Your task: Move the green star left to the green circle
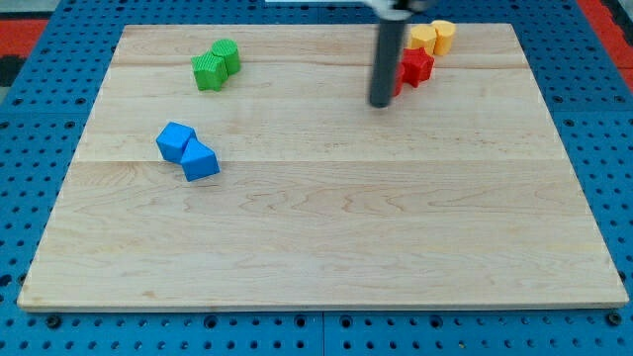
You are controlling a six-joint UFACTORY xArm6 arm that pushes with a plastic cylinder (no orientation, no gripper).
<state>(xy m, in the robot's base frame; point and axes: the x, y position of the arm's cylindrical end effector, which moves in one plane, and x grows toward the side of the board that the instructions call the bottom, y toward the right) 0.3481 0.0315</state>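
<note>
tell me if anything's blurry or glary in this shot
Camera view: even, soft light, no harsh glare on the wooden board; the blocks stay sharp, only faint shadows under them; my tip is blurred by motion, and the rod's top is cut off at the view's top.

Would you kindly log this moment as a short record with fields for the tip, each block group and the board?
tip: my tip is moving low over the board, just left of the red star
green pair: green star and green circle touching, upper left
blue pair: two blue blocks touching, left side
yellow pair: two yellow blocks at the view's top, above the red star
board: wooden board
</note>
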